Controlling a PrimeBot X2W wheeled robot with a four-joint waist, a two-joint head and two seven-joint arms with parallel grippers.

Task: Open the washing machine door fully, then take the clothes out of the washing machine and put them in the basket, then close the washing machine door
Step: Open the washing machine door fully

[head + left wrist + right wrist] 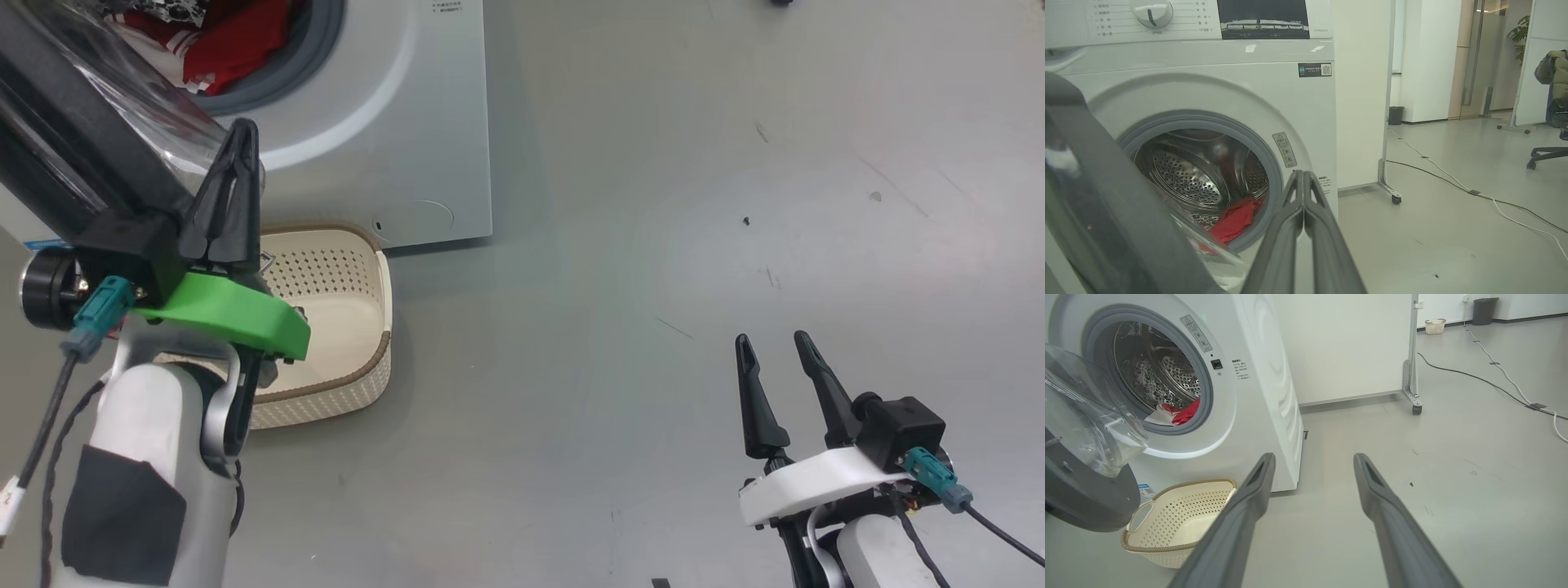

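Note:
The white washing machine (408,122) (1290,106) (1257,388) stands at the upper left, its round black-rimmed door (65,139) (1106,212) (1081,457) swung open. Red and white clothes (220,41) (1235,220) (1175,414) lie inside the steel drum. My left gripper (241,135) (1303,175) is shut with nothing in it, its tips beside the door's glass bowl. The cream basket (359,327) (1180,522) sits on the floor before the machine, partly hidden by my left arm, and it holds nothing that I can see. My right gripper (771,341) (1312,457) is open low at the right, far from the machine.
Grey floor stretches to the right of the machine. A white partition on castors (1414,404) stands behind it. Cables (1474,192) (1515,388) run across the floor farther back. An office chair (1549,134) with a jacket, a dark bin (1396,115) and another small basket (1434,326) stand far off.

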